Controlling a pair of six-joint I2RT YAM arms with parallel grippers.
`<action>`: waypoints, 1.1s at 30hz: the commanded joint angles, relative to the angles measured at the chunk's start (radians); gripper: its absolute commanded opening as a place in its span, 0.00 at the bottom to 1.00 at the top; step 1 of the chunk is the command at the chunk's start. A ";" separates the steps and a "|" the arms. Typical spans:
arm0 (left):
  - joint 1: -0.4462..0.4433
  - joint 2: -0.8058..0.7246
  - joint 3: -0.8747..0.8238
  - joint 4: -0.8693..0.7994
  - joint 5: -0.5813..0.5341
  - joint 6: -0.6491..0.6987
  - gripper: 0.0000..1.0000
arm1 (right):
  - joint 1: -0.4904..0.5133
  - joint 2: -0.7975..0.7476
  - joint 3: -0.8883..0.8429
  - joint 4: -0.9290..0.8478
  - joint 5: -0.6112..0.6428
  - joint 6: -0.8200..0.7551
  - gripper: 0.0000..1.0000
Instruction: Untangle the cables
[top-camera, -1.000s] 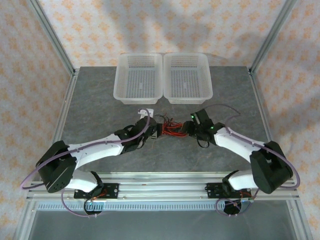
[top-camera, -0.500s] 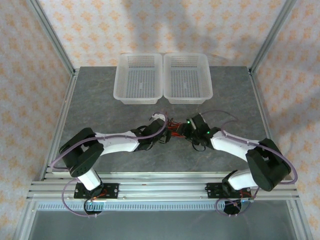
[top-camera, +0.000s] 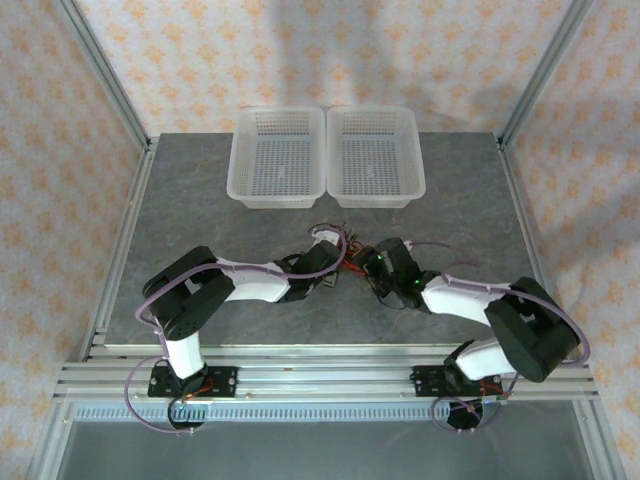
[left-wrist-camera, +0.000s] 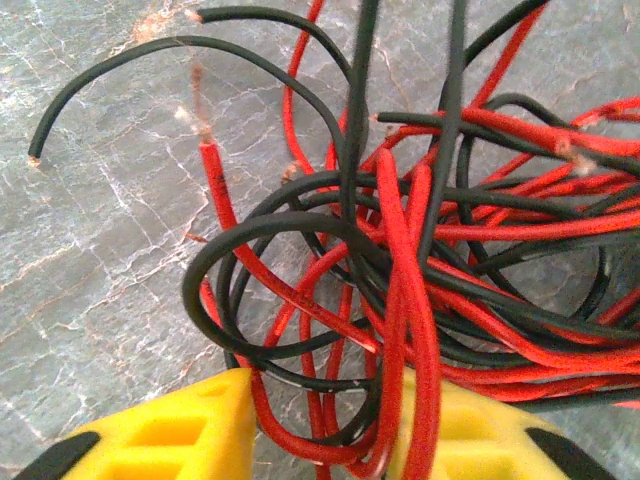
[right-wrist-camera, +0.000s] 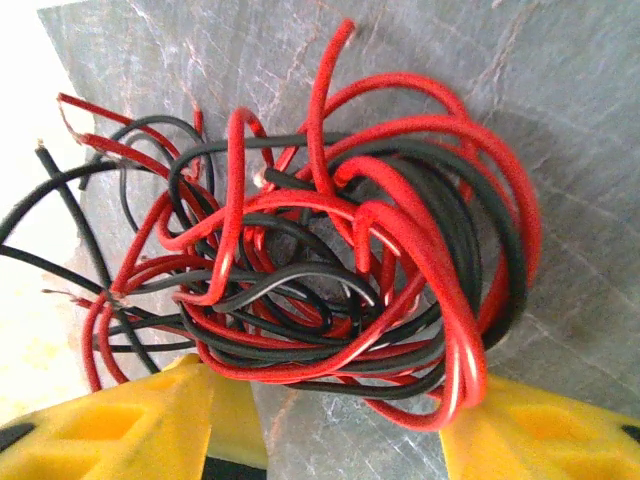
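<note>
From the top camera I am seeing the cables (top-camera: 349, 258) as little more than red slivers on the tabletop (top-camera: 200, 220). They are lying on the near side of the baskets (top-camera: 322, 160), roughly in line with the seam between them. Both wrists are crowding over the clump, so its outline and long axis are hard to read there.

The left wrist camera is giving me the strands up close: red and black loops knotted together, most running off the right edge. One black end is curling away up and left to a pale bare tip. The left claw (left-wrist-camera: 325, 445) is standing with its yellow fingers (left-wrist-camera: 170, 435) either side of several strands, but I cannot tell whether it is pinching them.

The right wrist camera is showing a rounder coil with no clear long axis, its loose ends poking leftward. The right claw (right-wrist-camera: 325, 435) is standing wide open, with the coil's lower edge between its fingers and gray tabletop showing in the gap.
</note>
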 joint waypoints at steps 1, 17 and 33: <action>-0.004 -0.001 -0.009 0.052 0.020 0.002 0.28 | 0.017 0.037 0.031 0.061 0.005 0.065 0.57; -0.007 -0.202 -0.169 0.075 0.023 -0.053 0.00 | 0.020 0.117 0.040 0.055 0.162 0.044 0.12; -0.004 -0.320 -0.223 -0.232 -0.341 -0.179 0.00 | -0.098 0.070 0.321 -0.552 0.043 -0.922 0.00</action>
